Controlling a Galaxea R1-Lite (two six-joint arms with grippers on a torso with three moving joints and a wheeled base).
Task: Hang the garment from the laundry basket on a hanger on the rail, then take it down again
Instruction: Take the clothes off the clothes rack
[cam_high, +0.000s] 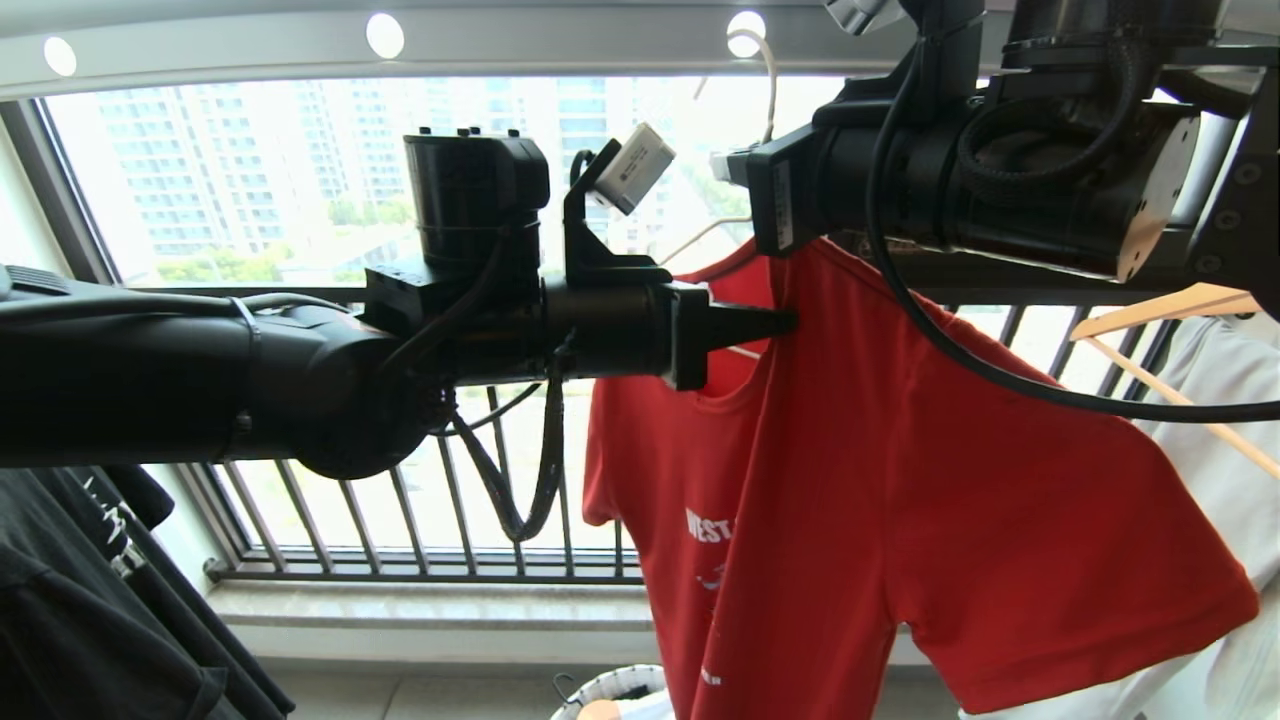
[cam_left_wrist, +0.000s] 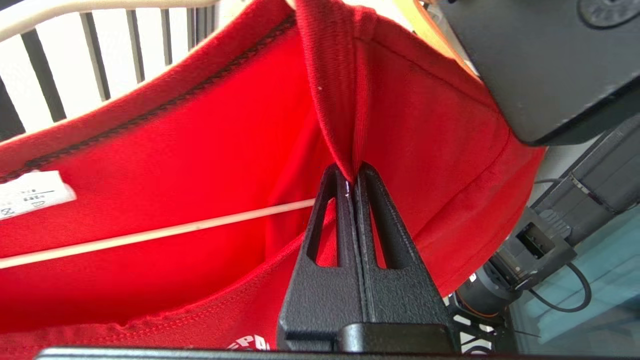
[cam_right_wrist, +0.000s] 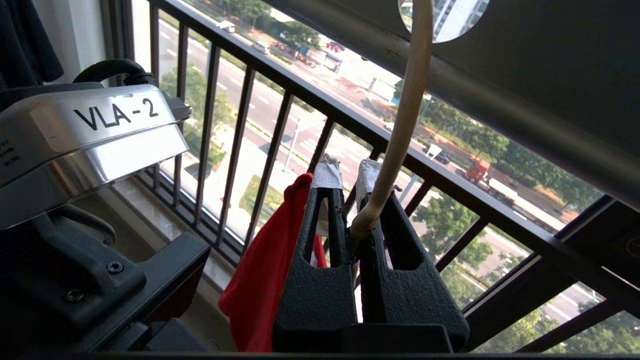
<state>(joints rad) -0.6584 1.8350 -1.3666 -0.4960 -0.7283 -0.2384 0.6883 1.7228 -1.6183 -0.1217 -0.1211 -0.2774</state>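
The red garment (cam_high: 900, 480) hangs on the cream wire hanger (cam_high: 768, 80), whose hook reaches up to the grey rail (cam_high: 500, 40). My left gripper (cam_high: 790, 322) comes in level from the left and is shut on the garment's collar; the wrist view shows the ribbed collar edge (cam_left_wrist: 340, 100) pinched between the tips of the left gripper (cam_left_wrist: 350, 172). Inside the shirt runs the hanger's wire (cam_left_wrist: 150, 232). My right gripper (cam_right_wrist: 347, 172) is shut on the hanger's neck (cam_right_wrist: 400, 125) just under the rail (cam_right_wrist: 525, 75). The laundry basket's white rim (cam_high: 610, 690) shows at the bottom edge.
A black T-shirt (cam_high: 80, 600) hangs at the lower left. A pale grey garment (cam_high: 1230, 400) on a tan wooden hanger (cam_high: 1170, 300) hangs close on the right. The black barred window railing (cam_high: 400, 520) stands behind. My right arm (cam_high: 1000, 170) fills the upper right.
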